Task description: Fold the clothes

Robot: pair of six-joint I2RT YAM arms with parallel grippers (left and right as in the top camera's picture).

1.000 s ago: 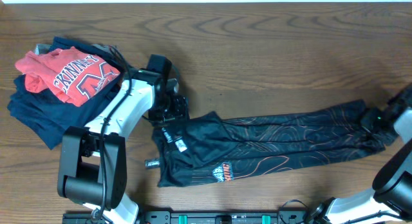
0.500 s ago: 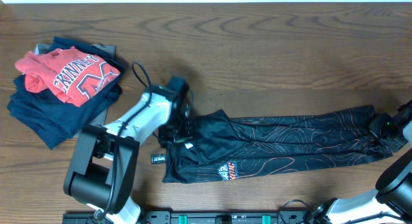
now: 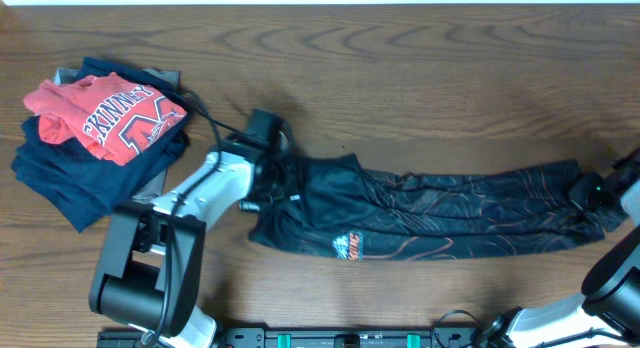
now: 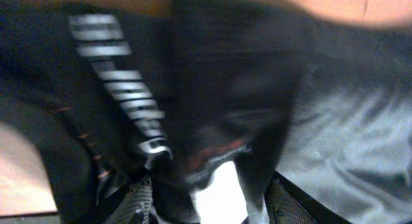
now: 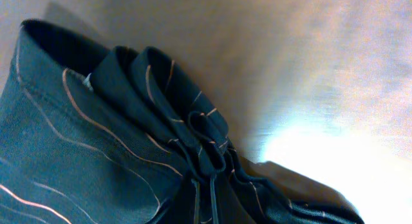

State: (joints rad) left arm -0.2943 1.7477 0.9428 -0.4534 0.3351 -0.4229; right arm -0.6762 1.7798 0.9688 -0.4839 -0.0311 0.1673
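The black garment (image 3: 440, 213) with thin orange-and-white contour lines lies stretched left to right across the front of the table. Its small logo (image 3: 347, 248) is near the front left edge. My left gripper (image 3: 283, 176) is partly open at the garment's left end. The left wrist view is blurred, with black fabric (image 4: 212, 108) bunched between the jaws (image 4: 206, 208). My right gripper (image 3: 588, 195) is shut on the right end. In the right wrist view the fabric (image 5: 96, 140) gathers in folds into the jaws (image 5: 207, 208).
A pile of other clothes sits at the back left: a red shirt (image 3: 105, 113) with white lettering on top of navy garments (image 3: 60, 183). Bare wooden table (image 3: 430, 88) lies behind the black garment. The table's front edge is close below it.
My left gripper has lowered a little but barely moved across the table. The garment is now pulled straighter and its left part is bunched. The right gripper has barely moved.
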